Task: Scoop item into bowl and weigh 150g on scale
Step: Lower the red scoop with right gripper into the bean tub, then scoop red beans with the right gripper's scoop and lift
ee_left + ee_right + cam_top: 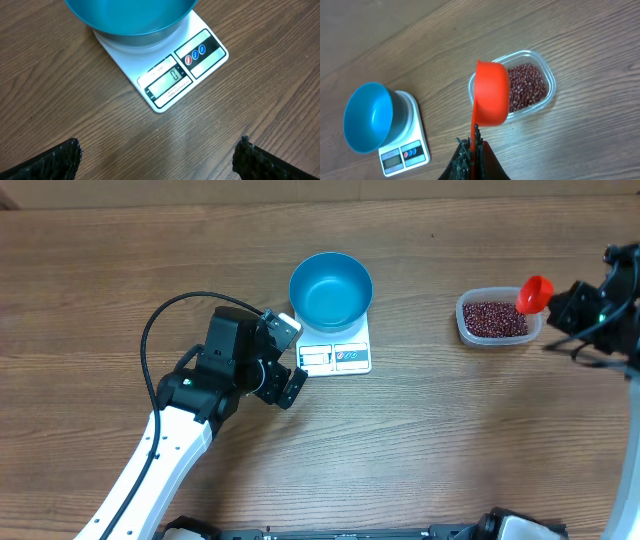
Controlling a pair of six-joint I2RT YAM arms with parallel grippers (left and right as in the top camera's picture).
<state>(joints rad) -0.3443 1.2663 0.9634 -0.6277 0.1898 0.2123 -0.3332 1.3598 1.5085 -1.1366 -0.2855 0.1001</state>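
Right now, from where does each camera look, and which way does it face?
Overhead: above the table, facing straight down; left arm, right arm, bowl on scale, tub of beans show.
Left wrist: on the left arm, facing down at the scale; open left end effector at bottom corners.
Right wrist: on the right arm, facing down at the tub; shut right end effector holds the scoop.
Shared: all three show bowl and scale.

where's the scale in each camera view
Overhead: scale just above centre of the picture.
Left wrist: scale upper middle, display showing zero.
Right wrist: scale lower left corner.
Shared landmark: the blue bowl standing on it in all three views.
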